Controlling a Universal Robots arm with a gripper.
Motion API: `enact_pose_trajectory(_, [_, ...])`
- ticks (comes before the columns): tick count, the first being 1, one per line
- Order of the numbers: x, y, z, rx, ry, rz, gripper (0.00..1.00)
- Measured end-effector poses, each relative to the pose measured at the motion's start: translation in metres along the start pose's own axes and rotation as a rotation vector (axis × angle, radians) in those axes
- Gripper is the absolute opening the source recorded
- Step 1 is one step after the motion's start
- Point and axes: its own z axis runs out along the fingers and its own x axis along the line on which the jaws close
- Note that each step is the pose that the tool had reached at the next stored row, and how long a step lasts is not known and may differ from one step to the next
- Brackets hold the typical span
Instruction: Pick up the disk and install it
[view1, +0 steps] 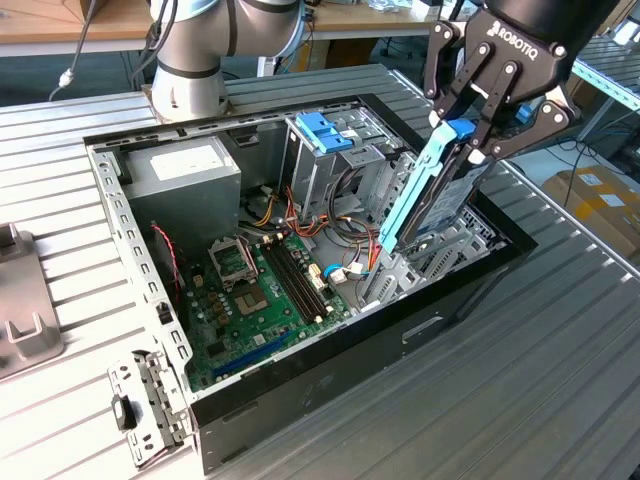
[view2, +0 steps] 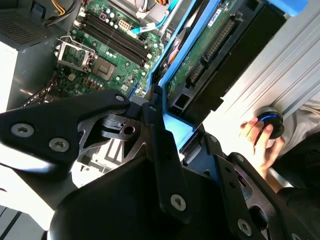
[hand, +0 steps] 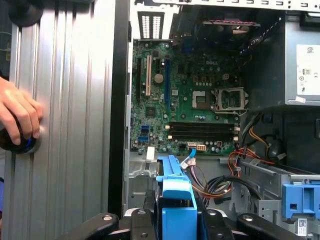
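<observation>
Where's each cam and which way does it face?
Exterior view: off-arm, high, looking down into the open case; arm base, gripper shut on the tilted disk.
First wrist view: on the wrist, facing past the disk to the motherboard; gripper links.
Second wrist view: on the wrist, facing the disk's board side; gripper links.
Shared: both wrist views show disk, motherboard, a person's hand.

Blue plastic disk (view1: 424, 186) rails (table (view1: 560, 380): ribbed metal).
</observation>
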Motion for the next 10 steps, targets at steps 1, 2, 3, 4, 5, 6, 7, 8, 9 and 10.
enact_pose_trajectory(1, [0.0,-0.0009,0.0,0.0,0.0,0.0,0.37])
enact_pose_trajectory(2, [0.0,-0.0022,0.0,0.0,0.0,0.0,0.37])
enact_pose_trajectory(3, [0.0001,-0.0031,-0.0001,0.0,0.0001,0.0,0.37])
enact_pose_trajectory(4, [0.0001,-0.0041,-0.0001,0.0,0.0,0.0,0.37])
enact_pose_trajectory(5, [0.0001,-0.0049,0.0,0.0,0.0,0.0,0.37])
enact_pose_trajectory(6, [0.0001,-0.006,-0.0001,0.0,0.0,0.0,0.37])
enact_pose_trajectory(7, [0.0001,-0.0073,-0.0001,0.0,0.0,0.0,0.37])
enact_pose_trajectory(8, [0.0002,-0.0081,-0.0001,-0.0001,0.0,0.0,0.37])
enact_pose_trajectory(9, [0.0002,-0.01,-0.0001,0.0,-0.0001,0.0,0.37])
enact_pose_trajectory(10, [0.0002,-0.011,-0.0001,0.0,0.0,0.0,0.37])
